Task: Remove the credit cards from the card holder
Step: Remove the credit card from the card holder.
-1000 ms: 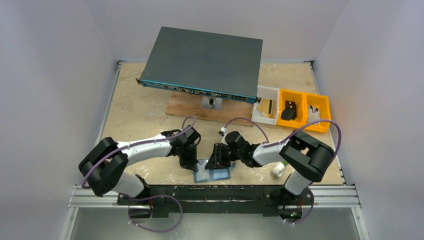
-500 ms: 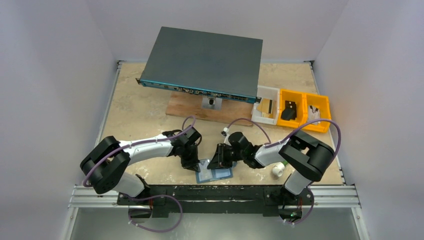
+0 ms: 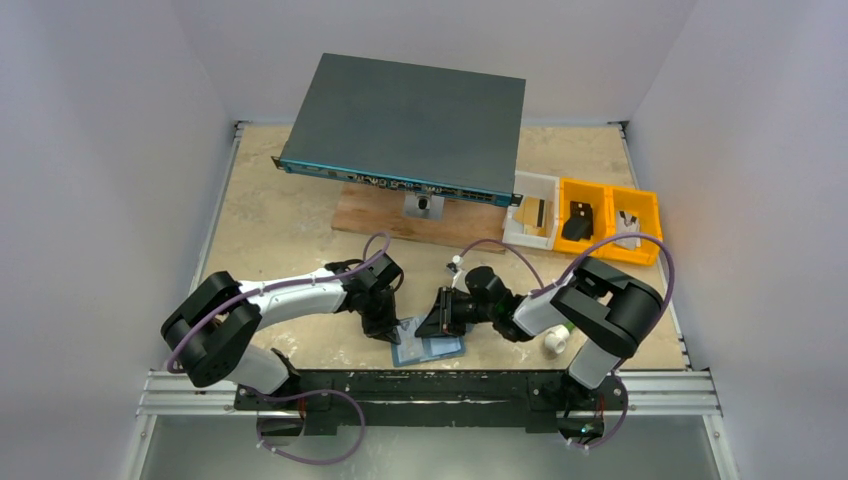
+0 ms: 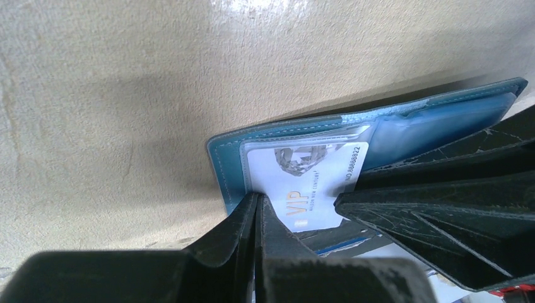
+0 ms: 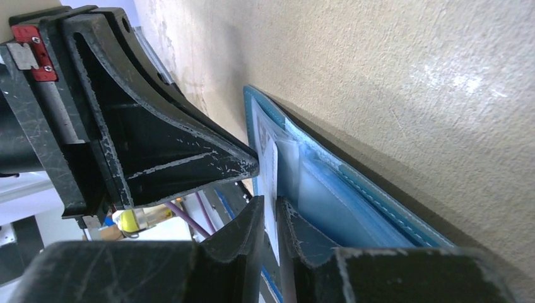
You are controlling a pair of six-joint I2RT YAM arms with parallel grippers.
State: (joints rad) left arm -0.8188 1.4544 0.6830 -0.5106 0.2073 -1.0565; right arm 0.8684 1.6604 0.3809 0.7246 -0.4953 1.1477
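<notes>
The steel-blue card holder (image 3: 430, 347) lies open on the table near the front edge. It also shows in the left wrist view (image 4: 224, 164) and the right wrist view (image 5: 359, 202). A pale credit card (image 4: 303, 180) marked VIP sticks partly out of a slot. My left gripper (image 3: 385, 327) is shut, and its tip (image 4: 257, 201) presses on the holder at the card's corner. My right gripper (image 3: 440, 318) is closing on the card's edge (image 5: 270, 167), with its fingers (image 5: 246, 233) on either side. Other cards are hidden.
A large dark grey box (image 3: 410, 120) sits on a wooden board (image 3: 385, 218) at the back. A white bin (image 3: 535, 212) and two orange bins (image 3: 600, 220) stand at the right. A small white object (image 3: 555, 342) lies by the right arm's base.
My right wrist has shifted slightly to the right with the card between its fingers. The card holder has shifted a little. My left arm has barely moved.
</notes>
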